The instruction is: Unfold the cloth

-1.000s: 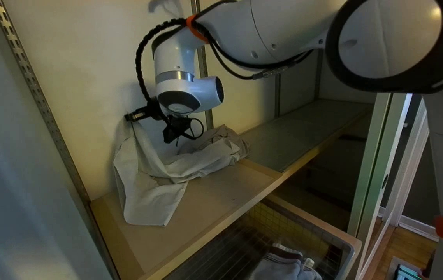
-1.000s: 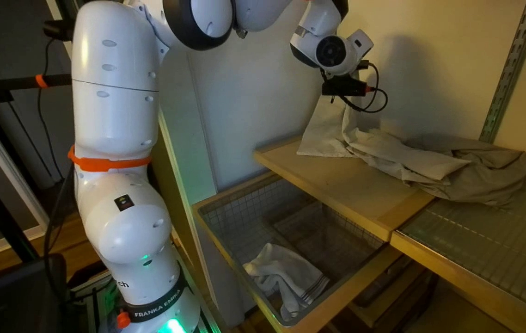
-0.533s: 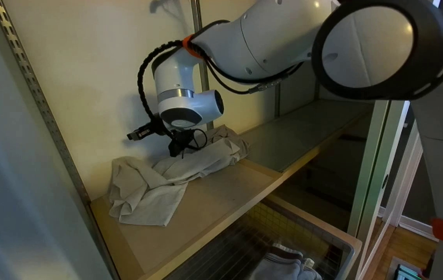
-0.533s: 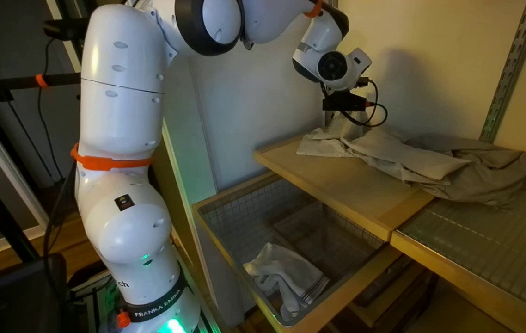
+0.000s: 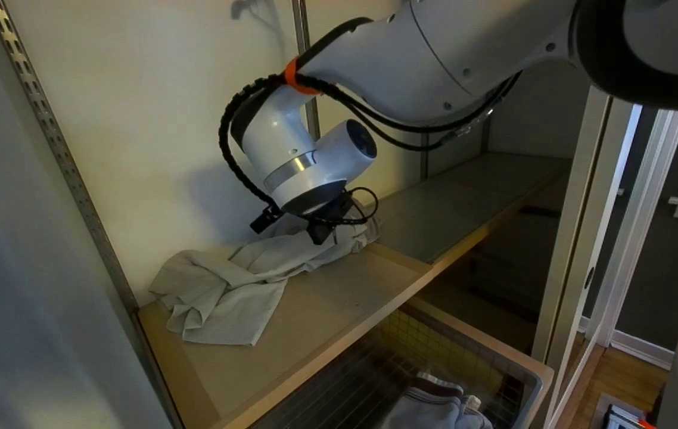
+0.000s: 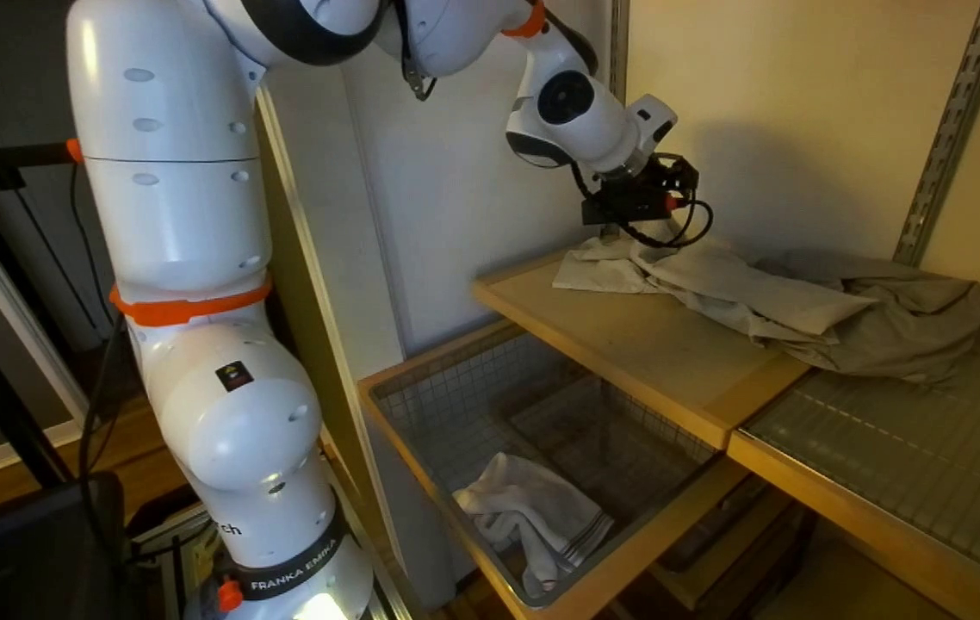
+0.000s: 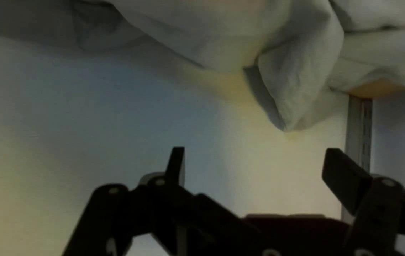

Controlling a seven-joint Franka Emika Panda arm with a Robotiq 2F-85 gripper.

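Cloth [image 5: 258,268] lies bunched; we judge unfolding partway. With hand [image 7: 254,160] unloaded, fingers [image 7: 346,176] apart, we should next grip a fold [image 7: 298,81] and spread it.

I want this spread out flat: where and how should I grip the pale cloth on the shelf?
Probably by the pointed fold of the pale cloth, with the open claw coming down from above to straddle it. In the wrist view that fold narrows to a protruding tip, and the wall behind seems to block the far side.
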